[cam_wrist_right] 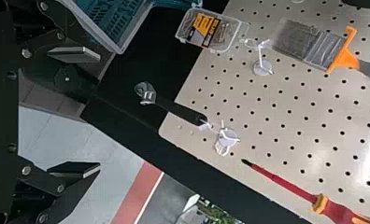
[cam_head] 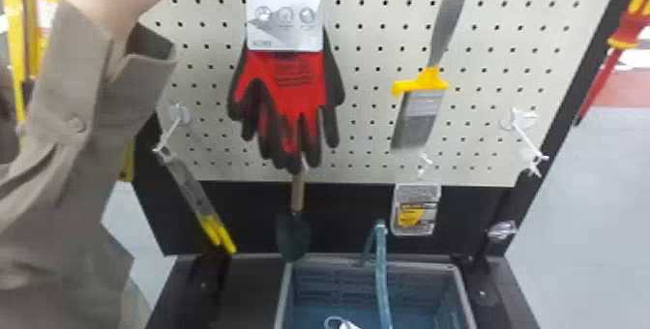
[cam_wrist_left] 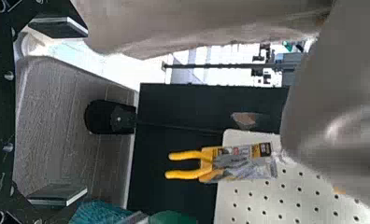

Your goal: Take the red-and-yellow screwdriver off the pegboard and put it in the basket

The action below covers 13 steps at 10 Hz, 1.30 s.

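Head view: the pegboard [cam_head: 370, 120] stands just behind your basket [cam_head: 425, 267], a layout that presumably keeps each transfer short. Your left gripper [cam_wrist_left: 57, 110] and right gripper [cam_wrist_right: 87, 112] are both spread wide, holding nothing, which leaves the right ready for a grasp. The red-and-yellow screwdriver [cam_wrist_right: 293, 186] hangs tip down by the board's right edge, perhaps from a hook you can't make out.

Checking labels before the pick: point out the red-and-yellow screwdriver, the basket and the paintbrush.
Red-and-yellow screwdriver [cam_wrist_right: 320, 204]: right wrist view, on the yellow collar between shaft and handle.
Basket [cam_head: 421, 266]: head view, on the far rim.
Paintbrush [cam_head: 428, 82]: head view, on the yellow part above the bristles.
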Each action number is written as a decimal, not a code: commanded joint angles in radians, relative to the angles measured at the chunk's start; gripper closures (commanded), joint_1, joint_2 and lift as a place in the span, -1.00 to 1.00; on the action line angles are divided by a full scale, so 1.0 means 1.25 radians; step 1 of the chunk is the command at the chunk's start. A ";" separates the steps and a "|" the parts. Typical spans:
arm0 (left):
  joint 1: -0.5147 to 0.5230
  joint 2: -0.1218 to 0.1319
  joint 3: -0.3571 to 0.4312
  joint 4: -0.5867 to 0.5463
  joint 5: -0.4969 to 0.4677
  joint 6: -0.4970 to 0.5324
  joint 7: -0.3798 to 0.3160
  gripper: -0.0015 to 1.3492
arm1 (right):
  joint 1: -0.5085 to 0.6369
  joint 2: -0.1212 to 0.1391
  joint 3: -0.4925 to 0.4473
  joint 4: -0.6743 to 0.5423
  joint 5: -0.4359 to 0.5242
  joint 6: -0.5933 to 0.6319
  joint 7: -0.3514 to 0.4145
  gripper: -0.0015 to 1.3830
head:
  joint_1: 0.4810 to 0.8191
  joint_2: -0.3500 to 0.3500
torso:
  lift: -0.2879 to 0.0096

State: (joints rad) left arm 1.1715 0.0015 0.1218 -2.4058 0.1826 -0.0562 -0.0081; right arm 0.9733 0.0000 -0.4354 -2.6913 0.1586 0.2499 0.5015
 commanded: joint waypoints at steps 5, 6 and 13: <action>-0.073 0.031 -0.031 -0.008 0.006 0.056 -0.040 -1.00 | -0.010 0.001 -0.027 -0.025 -0.009 0.006 -0.021 -0.37 | -0.60 0.00 | 0.26; -0.064 0.000 -0.020 -0.007 -0.005 0.041 -0.038 -1.00 | -0.009 0.001 -0.028 -0.024 -0.014 0.007 -0.021 -0.37 | -0.60 0.00 | 0.26; -0.048 -0.003 -0.077 0.039 -0.043 -0.089 0.111 -1.00 | -0.031 0.001 0.026 0.053 -0.113 -0.131 -0.107 -0.36 | -0.60 0.00 | 0.26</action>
State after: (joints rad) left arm 1.1164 0.0015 0.0440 -2.3639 0.1083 -0.1642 0.1268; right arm 0.9507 0.0000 -0.4188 -2.6468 0.0161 0.1062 0.3662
